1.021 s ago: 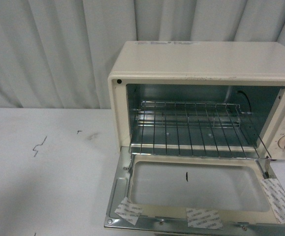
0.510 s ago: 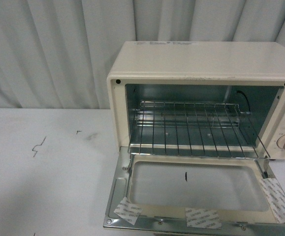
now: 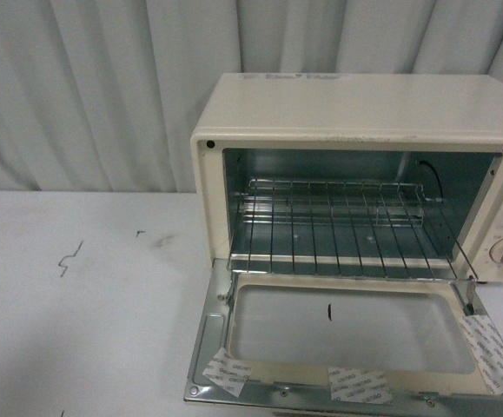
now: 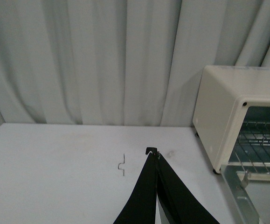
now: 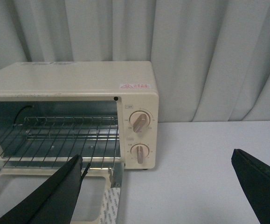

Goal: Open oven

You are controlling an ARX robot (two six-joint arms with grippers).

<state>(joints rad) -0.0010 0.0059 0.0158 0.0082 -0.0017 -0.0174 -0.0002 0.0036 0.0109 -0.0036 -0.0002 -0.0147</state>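
Curtain folds of pale grey fabric [image 3: 103,87] hang behind the white worktop [image 3: 77,330], which carries a few small dark scuff marks [image 3: 69,258] toward its left side. The small cream-white boxy toaster oven [image 3: 355,109] stands at the worktop's rear right, its glass-windowed drop-down door [image 3: 347,334] lying flat toward the front edge, strips of printed tape [image 3: 360,385] on its metal frame. A wire rack [image 3: 347,230] sits inside the open cavity; two round beige knobs [image 5: 138,120] line the panel on the oven's right. The left gripper [image 4: 154,152] hovers over bare worktop, fingers pressed together, the oven well apart. The right gripper [image 5: 158,170] is spread wide near the oven's knob side, holding nothing.
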